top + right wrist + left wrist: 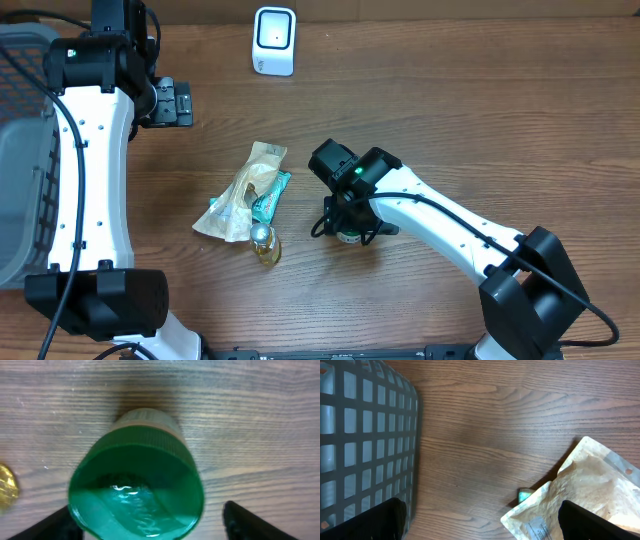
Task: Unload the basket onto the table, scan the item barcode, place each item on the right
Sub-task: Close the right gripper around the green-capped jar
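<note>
Green-capped bottle (136, 475) upright, long axis vertical, cap up; right end effector (150, 512) spread astride it; left end effector (480, 510) spread.

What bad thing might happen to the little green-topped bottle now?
1. The right gripper stands open and off-centre around the green-capped bottle; closing might tip it.
2. The gold item lies nearby and could get bumped.
3. The scanner is far across the table, so a loose grip might drop the bottle.

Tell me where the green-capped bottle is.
Overhead view: the green-capped bottle stands right of centre, inside the open right tool, just right of the brown pouch.
</note>
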Available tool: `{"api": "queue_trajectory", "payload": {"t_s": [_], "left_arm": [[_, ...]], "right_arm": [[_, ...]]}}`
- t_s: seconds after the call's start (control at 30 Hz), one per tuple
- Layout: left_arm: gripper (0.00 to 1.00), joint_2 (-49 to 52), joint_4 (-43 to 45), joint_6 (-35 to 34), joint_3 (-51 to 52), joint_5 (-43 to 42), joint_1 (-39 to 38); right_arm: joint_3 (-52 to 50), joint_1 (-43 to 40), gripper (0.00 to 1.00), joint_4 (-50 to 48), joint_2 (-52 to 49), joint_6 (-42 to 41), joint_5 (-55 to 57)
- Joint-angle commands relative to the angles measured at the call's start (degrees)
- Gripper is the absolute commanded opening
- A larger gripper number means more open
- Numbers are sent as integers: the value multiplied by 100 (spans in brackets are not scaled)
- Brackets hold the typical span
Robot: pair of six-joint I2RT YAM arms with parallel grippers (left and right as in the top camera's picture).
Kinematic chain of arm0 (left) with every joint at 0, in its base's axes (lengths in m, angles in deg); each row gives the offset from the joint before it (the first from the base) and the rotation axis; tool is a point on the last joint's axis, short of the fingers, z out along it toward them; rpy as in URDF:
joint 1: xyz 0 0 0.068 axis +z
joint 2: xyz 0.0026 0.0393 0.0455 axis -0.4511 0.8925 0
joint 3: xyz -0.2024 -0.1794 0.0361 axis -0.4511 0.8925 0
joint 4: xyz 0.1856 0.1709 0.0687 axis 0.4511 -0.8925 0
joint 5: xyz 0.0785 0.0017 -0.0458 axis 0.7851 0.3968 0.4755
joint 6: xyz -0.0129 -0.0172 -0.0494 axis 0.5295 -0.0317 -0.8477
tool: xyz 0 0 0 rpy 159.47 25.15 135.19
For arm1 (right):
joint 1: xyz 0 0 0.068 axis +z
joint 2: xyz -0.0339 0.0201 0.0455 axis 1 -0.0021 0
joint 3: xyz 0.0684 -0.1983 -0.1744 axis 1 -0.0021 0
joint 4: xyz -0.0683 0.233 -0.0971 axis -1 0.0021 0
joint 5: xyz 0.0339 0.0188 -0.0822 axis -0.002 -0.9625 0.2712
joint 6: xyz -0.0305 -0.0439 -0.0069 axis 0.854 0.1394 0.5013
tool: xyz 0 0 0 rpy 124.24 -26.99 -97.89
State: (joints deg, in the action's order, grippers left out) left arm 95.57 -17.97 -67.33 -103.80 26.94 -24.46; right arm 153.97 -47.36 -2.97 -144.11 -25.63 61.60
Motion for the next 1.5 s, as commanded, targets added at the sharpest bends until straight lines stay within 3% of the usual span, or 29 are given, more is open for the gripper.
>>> {"api": "queue_trajectory", "payload": {"t_s": [0.0, 0.1, 0.27, 0.6, 0.63, 0.7, 1.1, 1.23, 1.47], "left_arm": [[99, 2, 0, 42, -68, 57, -11], [100, 2, 0, 42, -68, 57, -11], [100, 2, 0, 42, -68, 57, -24], [99, 2, 0, 42, -68, 57, -22], [100, 2, 2, 42, -68, 57, -17], [99, 2, 0, 42, -68, 57, -17], [100, 2, -2, 42, -68, 57, -17], [99, 2, -2, 42, -68, 57, -17], [100, 2, 0, 42, -68, 57, -17]], "right_arm": [[94, 28, 76, -94, 9, -579, -114], [94, 28, 71, -188, 9, -577, -109], [94, 28, 70, -282, 9, -520, -50], [94, 26, 62, -286, 9, 455, 26], [94, 26, 67, -286, 9, 459, 59], [94, 26, 99, -306, 9, 455, 55], [94, -55, 100, -756, 9, 289, -214], [94, -103, 100, -581, 9, -393, 66], [92, -101, 100, -542, 7, -592, 81]]}}
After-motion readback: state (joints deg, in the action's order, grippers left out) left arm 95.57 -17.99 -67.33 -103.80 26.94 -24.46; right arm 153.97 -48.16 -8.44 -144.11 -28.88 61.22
